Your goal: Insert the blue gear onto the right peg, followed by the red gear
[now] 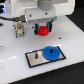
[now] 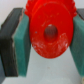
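The blue gear (image 1: 50, 52) lies flat on the right end of a light grey, black-bordered base plate (image 1: 32, 59), seated around a peg. My gripper (image 1: 43, 29) hangs above and behind it and is shut on the red gear (image 1: 44, 31), held well above the table. In the wrist view the red gear (image 2: 50, 31) fills the middle, its hub hole facing the camera, squeezed between two teal pads (image 2: 24, 45) backed by black fingers. A second thin peg (image 1: 37, 56) stands on the left part of the plate.
A small brown-and-metal fixture (image 1: 19, 30) stands on the white table at the exterior view's left of the gripper. Dark cables (image 1: 6, 19) run along the back left. The table's front edge drops off at the lower right.
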{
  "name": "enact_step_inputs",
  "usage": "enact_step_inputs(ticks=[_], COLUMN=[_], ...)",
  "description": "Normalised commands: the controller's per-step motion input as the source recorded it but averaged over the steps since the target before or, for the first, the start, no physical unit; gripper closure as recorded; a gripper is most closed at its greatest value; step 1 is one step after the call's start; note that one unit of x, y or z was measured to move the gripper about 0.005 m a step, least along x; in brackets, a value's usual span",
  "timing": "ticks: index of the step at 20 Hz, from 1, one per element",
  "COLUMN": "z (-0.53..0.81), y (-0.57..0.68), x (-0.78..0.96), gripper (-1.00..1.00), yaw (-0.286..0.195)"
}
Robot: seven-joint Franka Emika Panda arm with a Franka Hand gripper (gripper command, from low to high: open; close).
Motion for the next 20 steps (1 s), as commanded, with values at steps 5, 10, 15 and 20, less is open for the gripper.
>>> enact_step_inputs(ticks=[5, 10, 15, 20], z=[0.39, 0.33, 0.23, 0.09], y=[-0.09, -0.09, -0.07, -0.09], x=[0.62, 0.64, 0.64, 0.61], gripper=[1.0, 1.0, 1.0, 1.0], yaw=[0.0, 0.0, 0.0, 0.0])
